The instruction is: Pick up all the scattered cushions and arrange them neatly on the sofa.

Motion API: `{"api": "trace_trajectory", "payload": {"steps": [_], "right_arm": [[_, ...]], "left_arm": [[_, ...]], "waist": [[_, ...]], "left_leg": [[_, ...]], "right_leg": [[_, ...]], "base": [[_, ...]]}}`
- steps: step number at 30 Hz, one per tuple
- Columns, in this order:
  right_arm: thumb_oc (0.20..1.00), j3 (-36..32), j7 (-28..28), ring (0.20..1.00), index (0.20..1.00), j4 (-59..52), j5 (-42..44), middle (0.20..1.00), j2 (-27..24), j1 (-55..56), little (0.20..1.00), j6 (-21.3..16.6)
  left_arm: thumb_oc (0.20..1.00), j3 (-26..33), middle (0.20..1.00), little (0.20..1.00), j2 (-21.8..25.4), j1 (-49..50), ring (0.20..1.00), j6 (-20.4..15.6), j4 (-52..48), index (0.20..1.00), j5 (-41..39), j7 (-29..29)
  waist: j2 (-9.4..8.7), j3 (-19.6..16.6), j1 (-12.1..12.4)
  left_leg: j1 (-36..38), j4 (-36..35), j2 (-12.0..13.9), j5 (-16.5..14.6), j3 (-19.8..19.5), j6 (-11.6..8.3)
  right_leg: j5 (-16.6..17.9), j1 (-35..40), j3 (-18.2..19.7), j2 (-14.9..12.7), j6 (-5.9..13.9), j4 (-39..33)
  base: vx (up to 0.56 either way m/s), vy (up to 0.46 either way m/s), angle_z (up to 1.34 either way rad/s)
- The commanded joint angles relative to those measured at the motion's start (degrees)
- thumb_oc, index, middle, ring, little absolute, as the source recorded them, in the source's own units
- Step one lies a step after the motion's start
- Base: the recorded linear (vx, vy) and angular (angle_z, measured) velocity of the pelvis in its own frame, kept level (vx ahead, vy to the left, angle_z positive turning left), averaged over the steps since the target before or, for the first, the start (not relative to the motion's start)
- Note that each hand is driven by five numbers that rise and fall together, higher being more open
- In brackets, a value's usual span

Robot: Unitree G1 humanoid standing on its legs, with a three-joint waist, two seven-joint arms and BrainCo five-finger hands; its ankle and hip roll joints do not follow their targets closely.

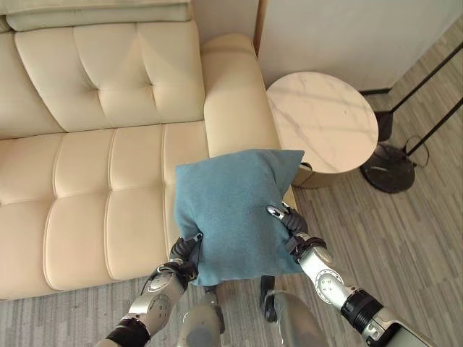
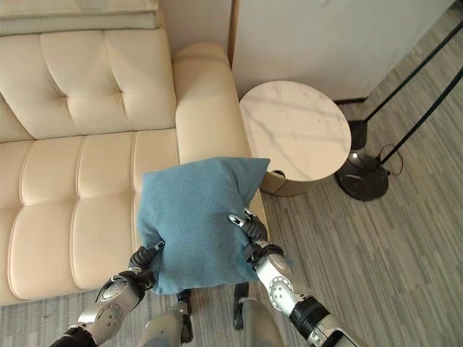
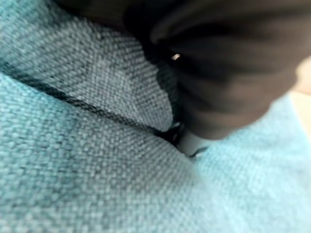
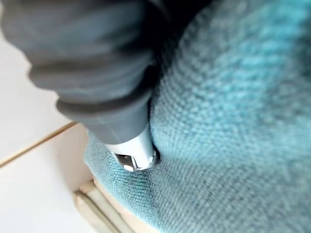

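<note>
A blue-teal cushion [image 1: 235,213] hangs in the air in front of the right end of the cream sofa [image 1: 87,188], held upright between both hands. My left hand [image 1: 187,254] grips its lower left edge with curled fingers that dig into the fabric [image 3: 73,170]. On the cushion's right side, my right hand [image 1: 291,225] pinches it, with one fingertip [image 2: 236,217] on the front face. The right wrist view has a finger [image 4: 133,153] pressed into the weave [image 4: 243,121]. The cushion hides part of the seat's front corner.
The sofa's armrest [image 1: 235,94] rises just behind the cushion. A round marble side table [image 1: 322,119] stands to its right, and a black floor lamp base [image 1: 388,168] sits beyond that on the grey wood floor. A white wall runs behind.
</note>
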Motion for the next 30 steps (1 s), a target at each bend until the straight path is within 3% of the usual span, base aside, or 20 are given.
{"api": "trace_trajectory", "payload": {"steps": [1, 6, 9, 11, 12, 13, 14, 18, 19, 20, 21, 24, 30], "right_arm": [[0.2, 12.1, 10.62, 0.2, 0.2, -7.81, 0.34, 0.2, 18.09, -1.97, 0.2, 5.48], [0.2, 11.19, 10.77, 0.2, 0.2, -7.93, 1.6, 0.2, 17.46, -1.6, 0.2, 4.92], [0.2, 9.81, 10.48, 0.2, 0.2, -7.99, 1.22, 0.2, 16.0, -2.12, 0.2, 4.0], [0.2, 8.83, 9.68, 0.2, 0.2, -8.39, 0.52, 0.2, 14.62, -2.45, 0.2, 2.85], [0.2, 8.83, 9.68, 0.2, 0.2, -8.4, 0.52, 0.2, 14.59, -2.45, 0.2, 2.85], [0.2, 9.06, 9.72, 0.2, 0.2, -9.18, -0.16, 0.2, 13.95, -2.46, 0.2, 3.46], [0.2, 8.38, 9.8, 0.2, 0.2, -9.63, -0.88, 0.2, 13.29, -2.62, 0.2, 3.29], [0.2, 6.84, 9.88, 0.2, 0.2, -10.53, -2.16, 0.2, 12.45, -1.76, 0.2, 3.08], [0.2, 5.29, 10.19, 0.2, 0.2, -11.78, -3.22, 0.2, 11.26, -0.73, 0.2, 2.73], [0.2, 4.95, 10.3, 0.2, 0.2, -12.65, -4.13, 0.2, 10.65, 0.21, 0.2, 2.87], [0.2, 4.36, 10.29, 0.2, 0.2, -13.06, -5.49, 0.2, 10.39, 1.01, 0.2, 3.25], [0.2, 3.67, 10.18, 0.2, 0.2, -13.34, -7.6, 0.2, 9.94, 1.71, 0.2, 4.01], [0.2, 4.87, 11.08, 0.2, 0.2, -12.96, -8.84, 0.2, 11.05, 1.65, 0.2, 5.11]], "left_arm": [[0.2, -9.26, 0.2, 0.2, -12.95, -10.04, 0.2, -2.25, -16.27, 0.2, 0.13, -13.86], [0.2, -9.07, 0.2, 0.2, -13.05, -9.86, 0.2, -2.01, -17.92, 0.2, -0.39, -13.54], [0.2, -9.57, 0.2, 0.2, -13.94, -10.89, 0.2, -2.04, -18.06, 0.2, -0.4, -13.51], [0.2, -9.25, 0.2, 0.2, -14.31, -11.12, 0.2, -2.27, -18.55, 0.2, -0.41, -12.85], [0.2, -9.25, 0.2, 0.2, -14.33, -11.12, 0.2, -2.26, -18.55, 0.2, -0.41, -12.84], [0.2, -8.79, 0.2, 0.2, -14.29, -10.32, 0.2, -1.71, -18.83, 0.2, 0.05, -12.89], [0.2, -8.35, 0.2, 0.2, -14.51, -10.05, 0.2, -1.53, -18.89, 0.2, 0.12, -13.05], [0.2, -8.32, 0.2, 0.2, -15.2, -9.21, 0.2, -1.2, -18.61, 0.2, -0.07, -13.45], [0.2, -8.11, 0.2, 0.2, -15.3, -8.56, 0.2, -0.99, -18.59, 0.2, -0.28, -14.1], [0.2, -8.56, 0.2, 0.2, -15.15, -7.75, 0.2, -0.41, -18.59, 0.2, -0.16, -14.81], [0.2, -8.43, 0.2, 0.2, -14.99, -7.02, 0.2, 0.16, -18.0, 0.2, 0.1, -15.14], [0.2, -7.45, 0.2, 0.2, -14.71, -6.99, 0.2, 0.24, -17.63, 0.2, 0.41, -14.57], [0.2, -6.25, 0.2, 0.2, -14.05, -6.92, 0.2, -0.26, -18.62, 0.2, 0.53, -14.18]], "waist": [[0.2, -4.11, 1.32], [0.91, -4.27, 1.86], [2.35, -2.72, 1.66], [2.13, -2.33, 1.01], [2.21, -2.47, 0.99], [1.14, -3.0, 0.28], [0.51, -3.31, -0.41], [0.29, -4.28, -1.99], [0.65, -5.09, -3.51], [1.35, -6.06, -4.52], [2.12, -7.18, -5.35], [1.75, -8.19, -5.37], [0.36, -8.66, -4.16]], "left_leg": [[-3.22, -2.25, -3.94, -1.02, -3.26, -1.75], [-6.28, -1.08, -2.73, 2.79, -4.99, -4.65], [-8.8, -0.46, -2.1, 5.67, -7.2, -6.88], [-8.16, 1.12, -1.78, 3.71, -6.0, -5.97], [-8.38, 1.18, -1.71, 3.74, -6.06, -5.98], [-6.67, 4.49, -0.78, 0.65, -5.31, -5.34], [-4.94, 6.14, 0.72, -1.47, -4.48, -5.59], [-0.84, 6.68, 3.55, -4.32, -1.64, -6.8], [2.13, 5.87, 5.71, -5.24, 3.37, -7.44], [3.91, 3.95, 6.1, -4.77, 5.68, -7.71], [5.09, 0.67, 5.38, -4.01, 7.21, -8.09], [6.5, -2.64, 3.78, -3.89, 7.27, -7.52], [6.63, -2.68, 1.63, -5.87, 5.88, -5.63]], "right_leg": [[1.3, 4.96, 2.6, 1.93, -2.45, -8.73], [-0.98, 6.86, 2.13, 4.66, -5.35, -13.68], [-1.56, 6.58, -2.17, 5.61, -6.44, -13.22], [-1.02, 5.14, -6.26, 4.05, -6.29, -12.09], [-0.89, 4.98, -6.3, 4.14, -6.31, -12.16], [0.37, 4.9, -9.35, 1.78, -6.28, -13.25], [0.95, 4.64, -11.55, 0.44, -6.39, -14.0], [0.84, 5.12, -15.01, -1.22, -6.16, -14.95], [1.32, 5.11, -18.31, -2.31, -5.87, -15.09], [1.56, 5.55, -19.55, -2.46, -5.73, -15.3], [2.41, 6.16, -21.02, -2.61, -5.26, -16.25], [3.67, 6.88, -22.67, -3.32, -4.24, -16.45], [4.67, 7.41, -22.43, -5.32, -2.52, -15.53]], "base": [[-0.13, -0.194, -0.05], [-0.12, -0.189, 0.01], [-0.21, -0.201, 0.86], [-0.2, -0.067, 0.7], [-0.13, -0.017, 1.27], [-0.14, 0.005, 1.11], [-0.14, 0.004, 1.04], [-0.04, 0.061, 0.89], [0.05, 0.154, 1.29], [0.04, 0.281, 1.81], [0.08, 0.194, 1.87], [0.07, 0.221, 0.85], [0.05, 0.174, 0.07]]}}
